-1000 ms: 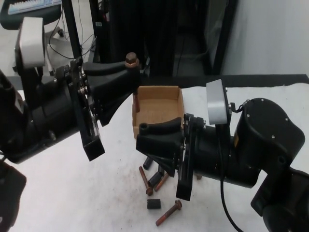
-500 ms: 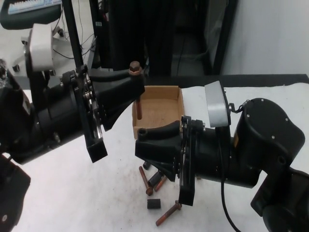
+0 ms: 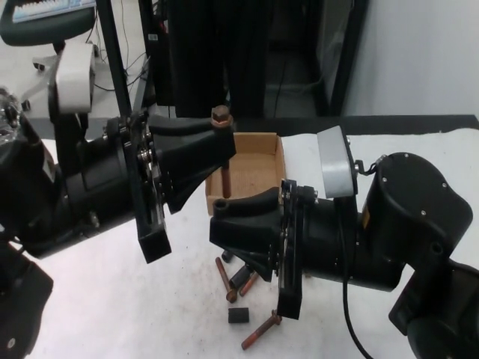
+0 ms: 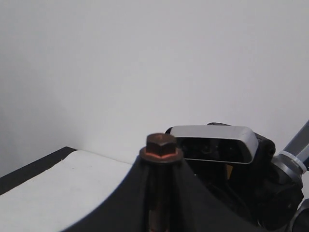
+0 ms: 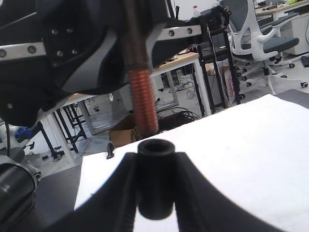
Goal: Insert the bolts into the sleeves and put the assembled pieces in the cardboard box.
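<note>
The left pincer (image 4: pixel 161 166) held a bolt (image 4: pixel 161 145) tight. The right pincer (image 5: pixel 155 164) held a sleeve (image 5: pixel 155 193). The bolt hung at the sleeve's twelve o'clock.

A white cloth-covered worktop (image 3: pixel 97 299) ends at its far edge in a black border strip (image 3: pixel 389 123). Behind it stands a black metal frame of upright posts (image 3: pixel 112 45), with a plain pale wall (image 3: pixel 419 52) to the right. The left wrist view looks onto a bare white wall (image 4: pixel 145 58). In the right wrist view the room beyond holds light wooden desks on black legs (image 5: pixel 179 60), white-framed office chairs with grey seats (image 5: pixel 270 43), a pale grey floor (image 5: pixel 289 77) and loose dark cables (image 5: pixel 181 116) under the desks.
</note>
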### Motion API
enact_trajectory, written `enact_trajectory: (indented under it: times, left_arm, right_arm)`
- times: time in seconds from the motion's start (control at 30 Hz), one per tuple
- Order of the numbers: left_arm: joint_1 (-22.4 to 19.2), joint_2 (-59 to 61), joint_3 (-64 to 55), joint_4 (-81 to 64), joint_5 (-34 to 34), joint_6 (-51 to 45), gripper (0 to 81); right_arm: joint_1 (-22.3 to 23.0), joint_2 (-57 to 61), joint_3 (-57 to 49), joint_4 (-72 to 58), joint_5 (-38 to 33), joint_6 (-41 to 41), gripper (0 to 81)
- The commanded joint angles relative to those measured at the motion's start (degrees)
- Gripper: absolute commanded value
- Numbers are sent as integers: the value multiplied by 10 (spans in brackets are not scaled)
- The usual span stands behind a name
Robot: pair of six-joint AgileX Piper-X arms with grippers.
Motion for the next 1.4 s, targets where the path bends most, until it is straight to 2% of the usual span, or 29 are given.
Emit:
enact_trajectory:
  times: [0.0, 0.23, 0.67, 0.97, 1.37]
  left_arm:
    - [-3, -1, -8, -6, 6, 1, 3]
    - [0, -1, -8, 29, 6, 9, 3]
    - [0, -1, -8, 45, -14, 26, 3]
    - [0, -1, -8, 45, -10, 19, 3]
    - [0, -1, -8, 45, -10, 18, 3]
  right_arm:
    - [-6, -2, 0, -6, -8, -3, 8]
    - [-38, -2, 0, 7, -34, -1, 8]
    - [-11, -2, 0, 8, -47, -1, 8]
    - [-9, -2, 0, 97, -47, -52, 8]
    - [-10, -2, 0, 56, -34, -52, 8]
